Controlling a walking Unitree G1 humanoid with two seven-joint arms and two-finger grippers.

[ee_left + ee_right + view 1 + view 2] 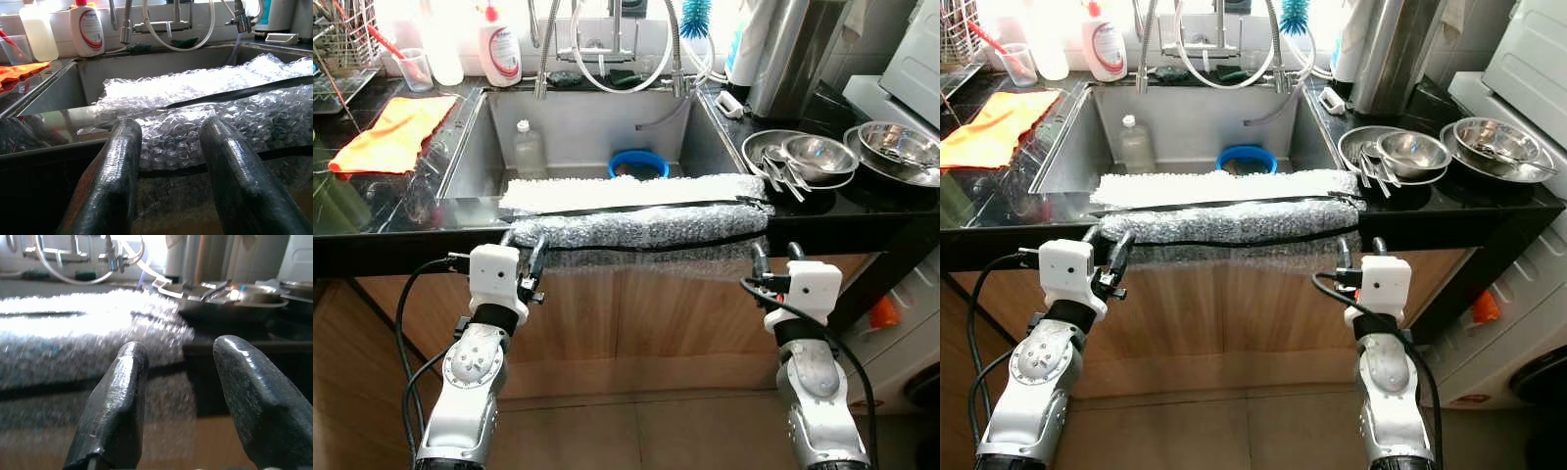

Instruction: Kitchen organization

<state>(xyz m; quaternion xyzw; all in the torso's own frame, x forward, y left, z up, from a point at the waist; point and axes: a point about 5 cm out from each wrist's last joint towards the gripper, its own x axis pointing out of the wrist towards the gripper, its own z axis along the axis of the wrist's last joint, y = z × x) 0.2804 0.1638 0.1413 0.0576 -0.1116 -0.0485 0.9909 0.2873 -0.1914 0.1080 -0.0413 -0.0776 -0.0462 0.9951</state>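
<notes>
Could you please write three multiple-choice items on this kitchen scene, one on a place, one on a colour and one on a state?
1. Where does the bubble wrap lie?
A. Over the front edge of the sink
B. On the floor
C. Inside the steel bowls

2. What colour is the cloth on the counter to the robot's left?
A. Blue
B. Orange
C. Black

3. How do the fingers of the left tool stand?
A. Shut on the wrap
B. Shut on a bottle
C. Open, before the wrap

Answers:
1 A, the wrap drapes across the sink's front rim.
2 B, the cloth is bright orange.
3 C, the left wrist view shows a gap between the fingers with the wrap beyond.
</notes>
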